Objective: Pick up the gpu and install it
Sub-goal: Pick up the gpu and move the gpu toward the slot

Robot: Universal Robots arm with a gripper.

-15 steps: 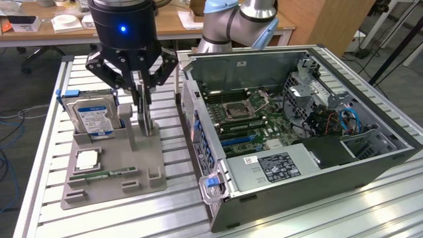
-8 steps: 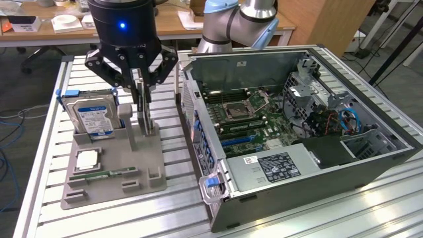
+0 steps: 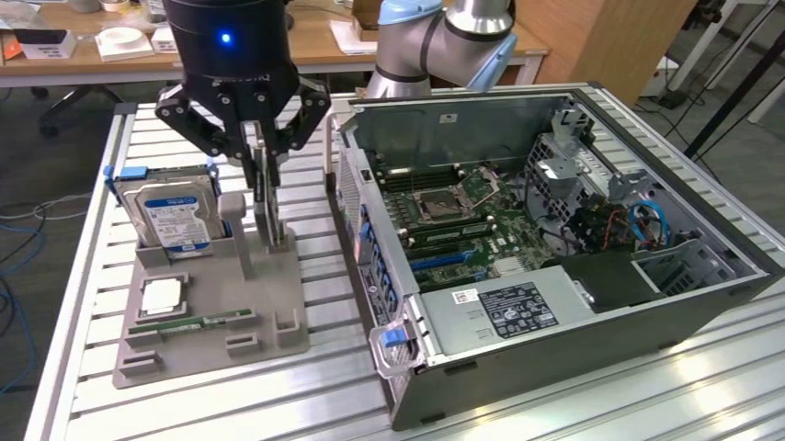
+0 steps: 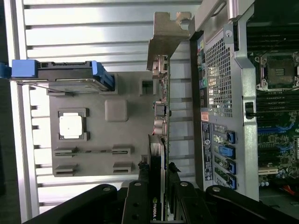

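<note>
gripper jaws were closed partway on the top edge of the gpu, a thin black card with silver end bracket, upright on the grey tray beside the open computer case.

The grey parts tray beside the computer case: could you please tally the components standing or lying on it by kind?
hard drive: 1
processor chip: 1
memory stick: 1
gpu, standing on edge in its slot: 1
Total: 4
</note>
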